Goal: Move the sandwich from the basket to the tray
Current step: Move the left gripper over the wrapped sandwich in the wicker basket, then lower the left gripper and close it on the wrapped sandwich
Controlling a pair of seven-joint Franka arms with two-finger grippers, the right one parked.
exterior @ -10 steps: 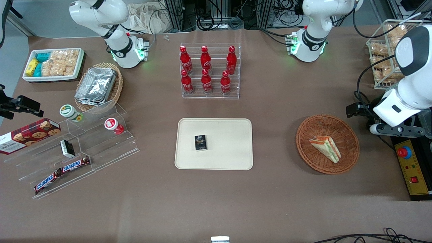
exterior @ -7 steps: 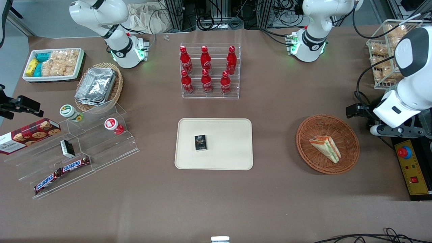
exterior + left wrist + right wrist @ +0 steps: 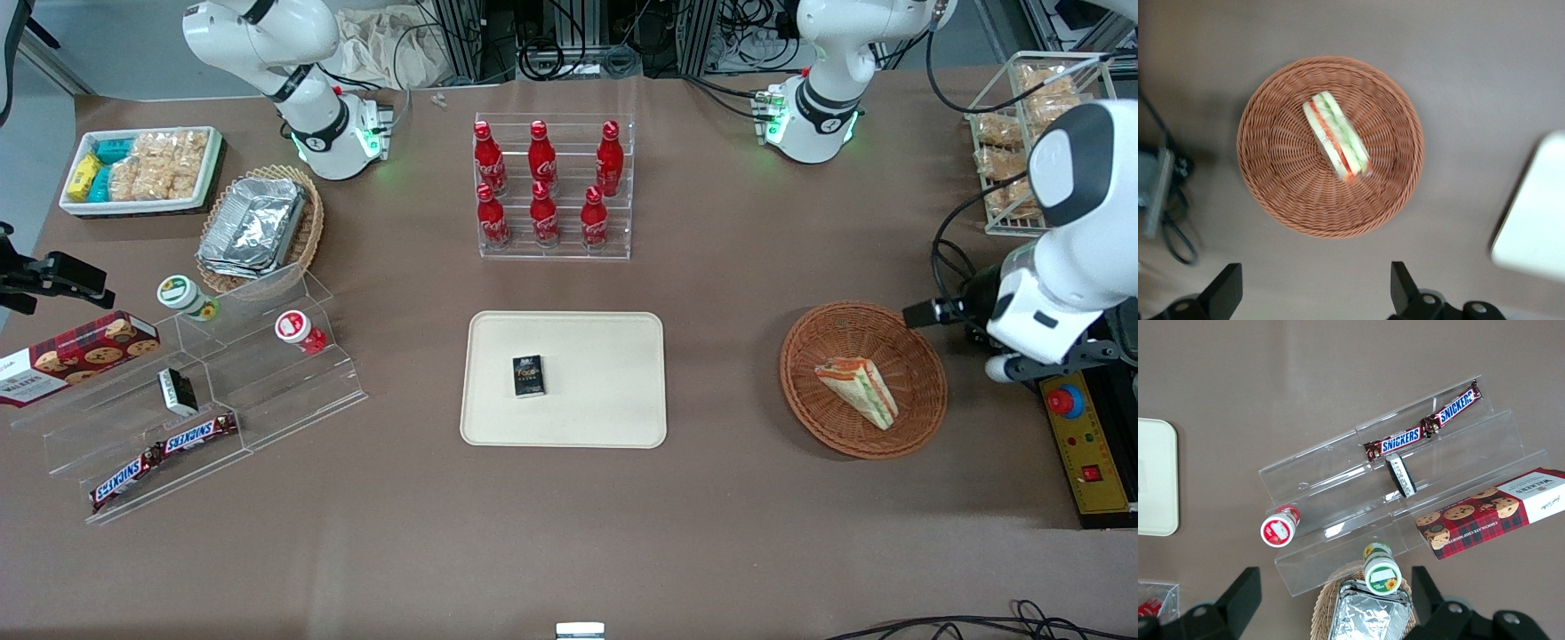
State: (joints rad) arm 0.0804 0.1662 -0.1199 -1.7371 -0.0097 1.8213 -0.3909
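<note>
Small triangular pale-bread sandwich (image 3: 859, 390) with green, orange, red filling lies inside round reddish-brown wicker basket (image 3: 921, 418), near desk edge at working arm's end. Flat cream rectangular tray (image 3: 613, 413) at desk centre carries small black box (image 3: 528, 375). Left gripper (image 3: 1313, 293) hovers beside basket, fingers (image 3: 1225, 291) spread, nothing held.

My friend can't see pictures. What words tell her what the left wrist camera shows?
A sandwich lies in a round brown wicker basket on a brown table. The open gripper hovers above the table beside the basket, and a corner of the cream tray peeks in.
</note>
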